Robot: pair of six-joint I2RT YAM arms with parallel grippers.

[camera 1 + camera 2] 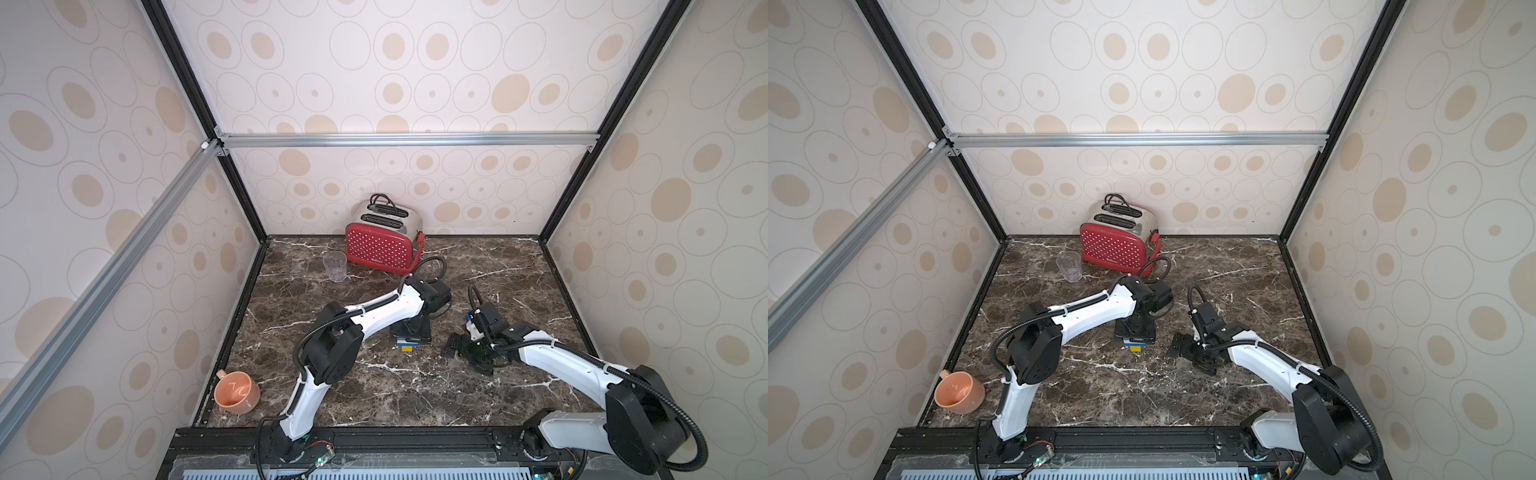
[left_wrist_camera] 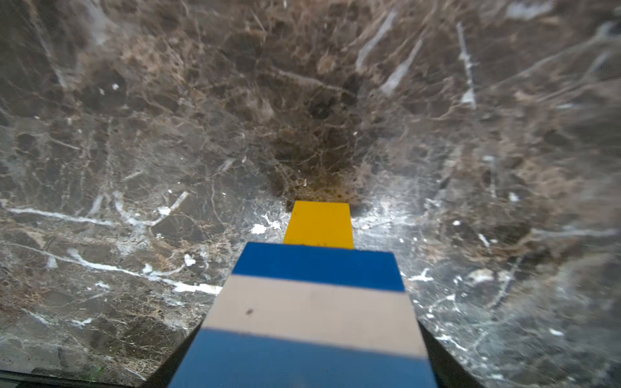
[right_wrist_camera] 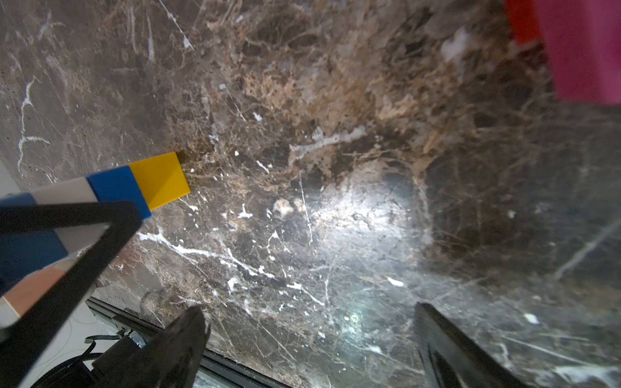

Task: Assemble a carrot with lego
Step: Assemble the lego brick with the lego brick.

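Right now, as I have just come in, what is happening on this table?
The left gripper points down over the carrot, a stack of bricks whose yellow tip touches the marble table. Its fingers lie along the stack, but whether they grip it cannot be told. The right gripper hovers beside it, open and empty. The toaster, glass and cup stand apart, near the walls.
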